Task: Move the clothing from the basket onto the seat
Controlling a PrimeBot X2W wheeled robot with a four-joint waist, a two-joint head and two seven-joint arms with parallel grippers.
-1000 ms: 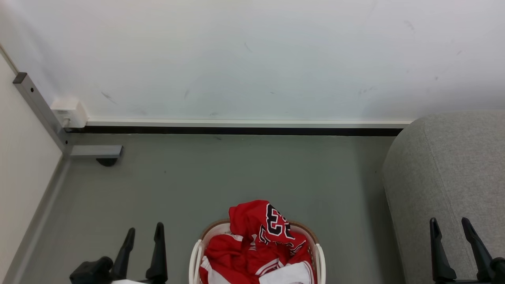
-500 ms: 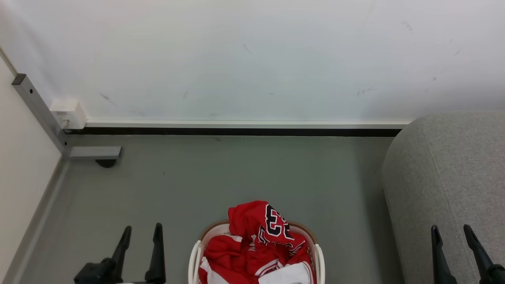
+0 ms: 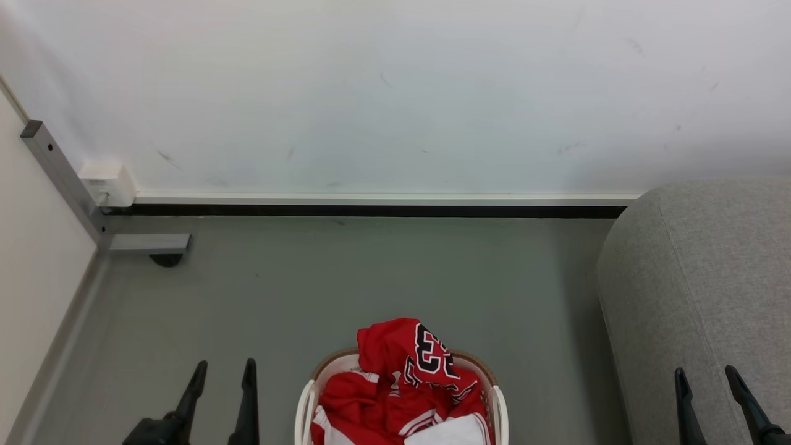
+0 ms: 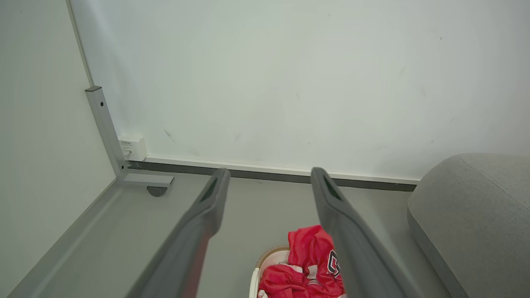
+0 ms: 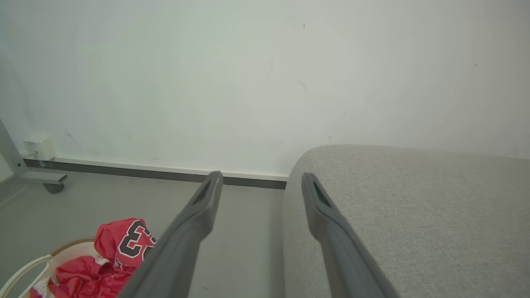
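Red jersey clothing (image 3: 398, 383) with white trim and a black number is heaped in the white basket (image 3: 304, 405) at the bottom centre of the head view. The clothing (image 4: 310, 265) and basket rim (image 4: 271, 253) also show low in the left wrist view, and the clothing (image 5: 112, 252) and basket (image 5: 25, 269) in the right wrist view. The grey seat (image 3: 704, 290) stands to the right, large in the right wrist view (image 5: 414, 215). My left gripper (image 3: 224, 372) hangs open left of the basket, empty. My right gripper (image 3: 704, 377) is open over the seat's front, empty.
A plain white cloth (image 3: 448, 431) lies in the basket's near part. A white wall with a dark skirting strip (image 3: 371, 210) closes the far side. A grey metal frame leg with a caster (image 3: 145, 246) and a white wall box (image 3: 106, 183) stand at the far left.
The whole head picture has shifted slightly downward, so the camera moved. The right gripper has sunk lower towards the bottom edge, still open. The clothing lies as before.
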